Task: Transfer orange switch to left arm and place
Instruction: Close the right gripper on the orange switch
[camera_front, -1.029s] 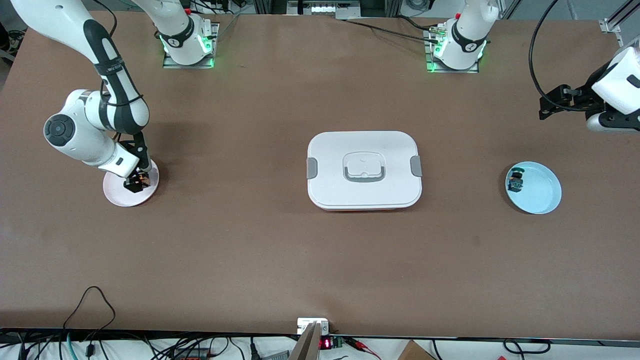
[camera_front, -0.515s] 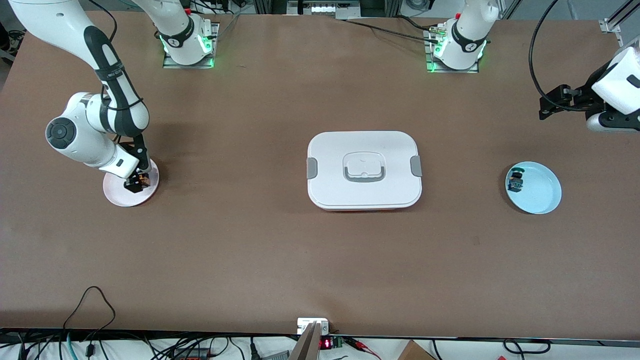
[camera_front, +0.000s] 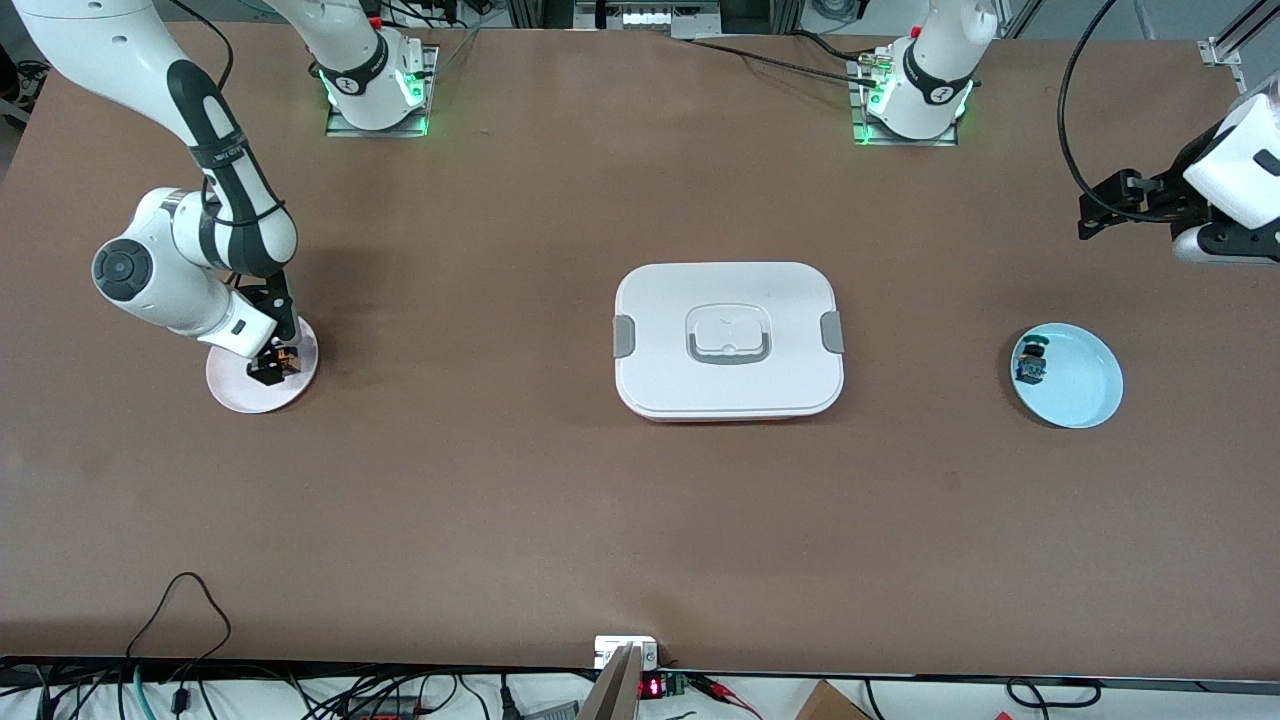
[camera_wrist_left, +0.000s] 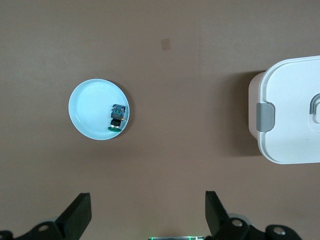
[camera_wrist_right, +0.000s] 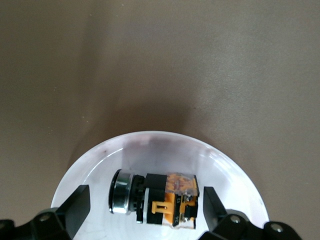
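The orange switch (camera_wrist_right: 160, 200) lies on its side on a small pale pink plate (camera_front: 235, 390) at the right arm's end of the table. Its silver cap and orange body show clearly in the right wrist view. My right gripper (camera_wrist_right: 145, 194) is down at the plate, open, with one finger on each side of the switch (camera_front: 287, 358) and a gap on both sides. My left gripper (camera_wrist_left: 148, 200) is open and empty, and waits high over the left arm's end of the table. The white lidded box (camera_front: 728, 340) stands mid-table between the two plates.
A light blue plate (camera_front: 1080, 390) near the left arm's end holds a small dark switch with teal-green parts (camera_front: 1031, 363). The left wrist view shows that plate (camera_wrist_left: 90, 107), that switch (camera_wrist_left: 117, 116) and one end of the box (camera_wrist_left: 295, 100). Bare brown tabletop surrounds the box.
The right arm has shifted slightly, and its gripper has settled a little closer around the orange switch. The left arm has not moved.
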